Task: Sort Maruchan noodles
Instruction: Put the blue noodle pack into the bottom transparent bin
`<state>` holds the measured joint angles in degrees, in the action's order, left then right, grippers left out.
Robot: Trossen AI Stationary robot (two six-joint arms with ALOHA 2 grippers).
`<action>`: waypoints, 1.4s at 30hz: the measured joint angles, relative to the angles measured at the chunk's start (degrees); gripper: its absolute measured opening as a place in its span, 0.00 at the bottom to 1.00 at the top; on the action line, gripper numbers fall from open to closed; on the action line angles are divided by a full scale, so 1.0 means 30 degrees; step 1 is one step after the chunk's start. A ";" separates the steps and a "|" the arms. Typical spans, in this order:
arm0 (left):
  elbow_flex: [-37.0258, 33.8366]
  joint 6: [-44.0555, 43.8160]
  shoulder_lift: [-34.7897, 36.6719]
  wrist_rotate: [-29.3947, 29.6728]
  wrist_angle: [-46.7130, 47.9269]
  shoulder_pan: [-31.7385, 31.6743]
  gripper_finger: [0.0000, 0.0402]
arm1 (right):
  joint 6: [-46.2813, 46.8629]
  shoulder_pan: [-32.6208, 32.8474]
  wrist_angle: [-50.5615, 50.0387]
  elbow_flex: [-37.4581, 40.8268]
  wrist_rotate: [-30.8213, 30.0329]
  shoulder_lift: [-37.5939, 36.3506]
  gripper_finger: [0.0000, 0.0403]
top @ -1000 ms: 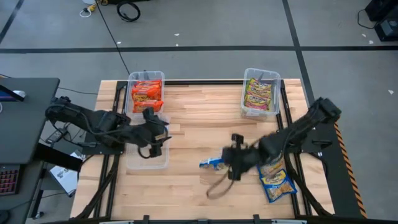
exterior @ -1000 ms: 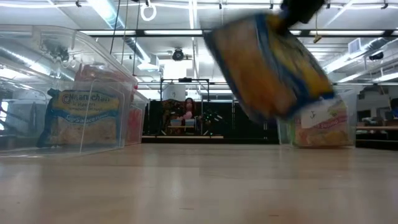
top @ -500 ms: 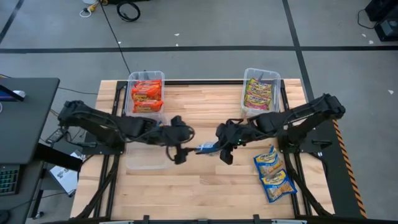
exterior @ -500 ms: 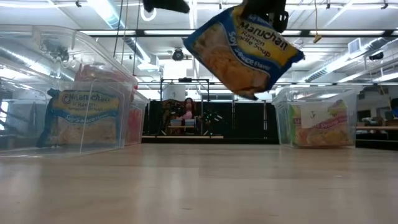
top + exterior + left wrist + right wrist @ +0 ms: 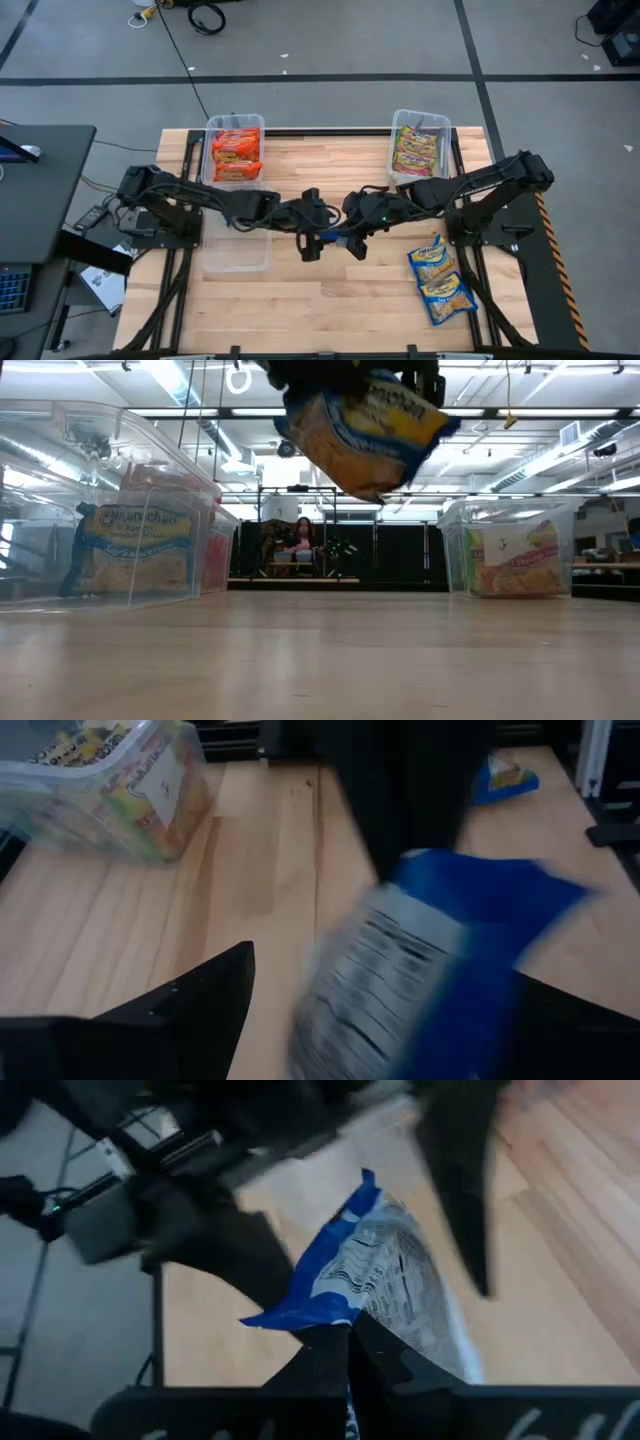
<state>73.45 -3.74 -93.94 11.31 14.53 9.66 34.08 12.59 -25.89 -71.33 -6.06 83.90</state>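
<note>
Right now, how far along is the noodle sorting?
Done: orange packets fill the back left bin, pink-green ones the back right bin. In hand: the right hand grips a blue packet mid-table, facing the open left hand. Left: two blue packets on the table.

Floor: grey concrete (image 5: 330, 40), crossed by dark tape lines (image 5: 400, 76), one running left to right just beyond the worktop, others running away from it.
Worktop: pale wooden planks (image 5: 330, 300) on a black metal frame (image 5: 160, 300).
Left side: a black desk (image 5: 35, 190) stands beside the worktop.
Far floor: a coiled black cable (image 5: 207, 17) lies well beyond the worktop.
Ceiling: long strip lights (image 5: 170, 380) and exposed ducting (image 5: 215, 440) run overhead in the low view.
Far room: dark racks and equipment (image 5: 300, 550) stand along the far side.
</note>
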 joint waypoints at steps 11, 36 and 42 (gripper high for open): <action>-0.0001 0.2909 -0.0180 -0.0867 -0.0668 -0.0619 0.51 | -0.0927 -0.0294 0.1730 0.0008 -0.0265 -0.0082 0.04; -0.0558 -0.9233 1.1944 0.4447 1.6319 0.3294 0.13 | -0.3288 -0.0204 0.1124 -0.0007 -0.2609 -0.3621 0.34; -0.5402 -1.1596 1.4388 0.6079 1.3611 0.4325 0.13 | -0.2974 -0.0058 0.0858 0.0022 -0.2556 -0.3241 0.34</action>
<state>57.25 -38.52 -50.78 29.55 55.36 22.63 25.16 12.41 -23.32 -71.26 -13.73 74.17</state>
